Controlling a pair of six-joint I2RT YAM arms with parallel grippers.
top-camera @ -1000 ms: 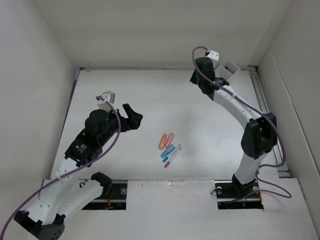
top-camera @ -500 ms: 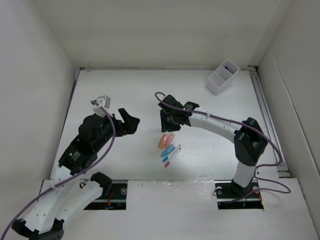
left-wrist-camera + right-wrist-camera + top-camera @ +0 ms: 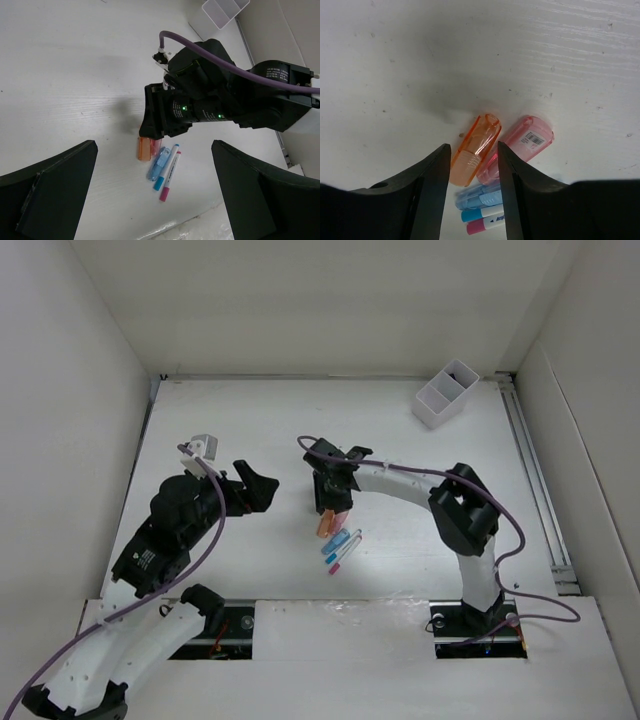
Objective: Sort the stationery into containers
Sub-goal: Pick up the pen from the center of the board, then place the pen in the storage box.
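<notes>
We judge the right claw point(image 3: 472, 147) is set over the orange piece point(image 3: 469, 161) to pick it up. It is open and empty, and its fingers straddle that piece at the centre of the wrist view. The pink piece point(image 3: 525, 142) lies against the orange one on the right. The arm reaches left across the counter point(image 3: 570, 60), wrist pointing down. Our left claw point(image 3: 155, 195) hangs wide open and empty. The white box point(image 3: 446, 393) stands at the upper right of the overhead view.
</notes>
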